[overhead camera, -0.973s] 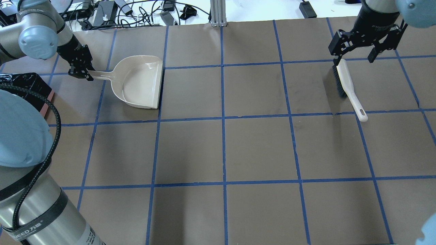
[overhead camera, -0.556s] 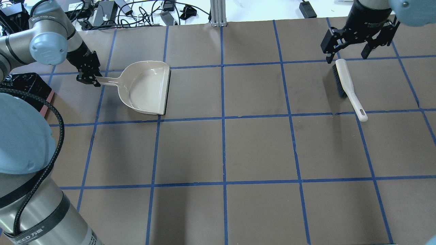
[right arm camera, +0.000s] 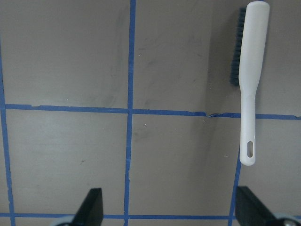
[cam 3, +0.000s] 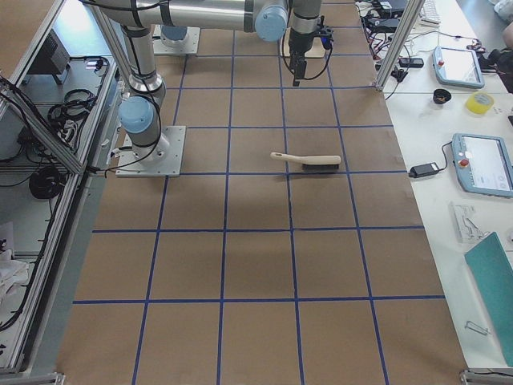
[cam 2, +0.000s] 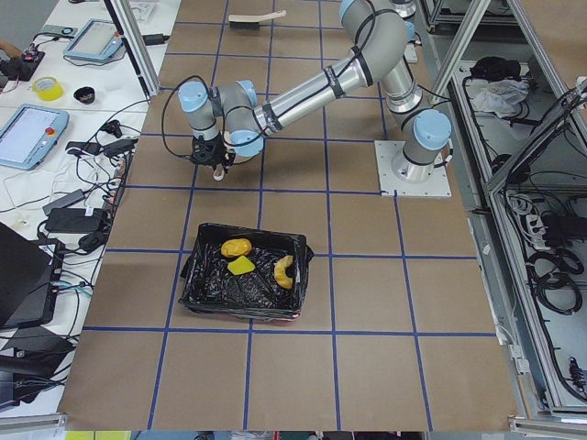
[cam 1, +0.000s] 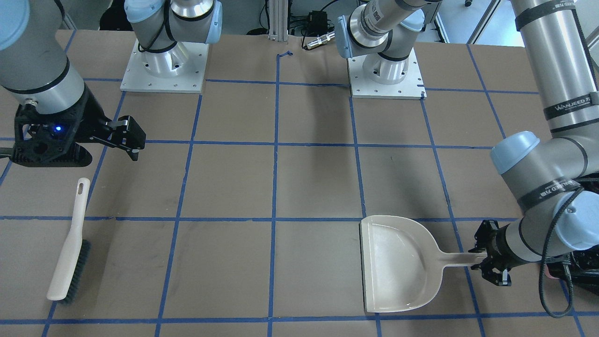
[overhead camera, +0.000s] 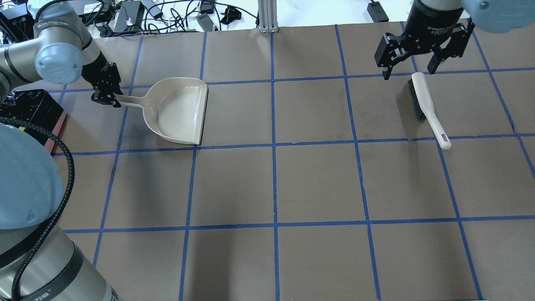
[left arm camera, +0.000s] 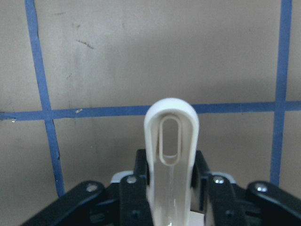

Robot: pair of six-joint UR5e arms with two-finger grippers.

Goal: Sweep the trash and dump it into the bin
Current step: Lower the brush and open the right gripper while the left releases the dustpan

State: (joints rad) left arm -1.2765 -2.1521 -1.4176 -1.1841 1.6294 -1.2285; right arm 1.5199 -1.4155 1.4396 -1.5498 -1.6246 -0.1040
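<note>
Brown paper-covered table [overhead camera: 313,179] gridded with blue tape, left gripper [overhead camera: 109,97] clamped on handle of empty beige dustpan [overhead camera: 177,110], right gripper [overhead camera: 407,69] spread wide, raised near brush [overhead camera: 422,98] lying flat, trash [cam 2: 237,247] resting inside black-lined bin [cam 2: 206,293] toward table's left end, apart from dustpan
</note>
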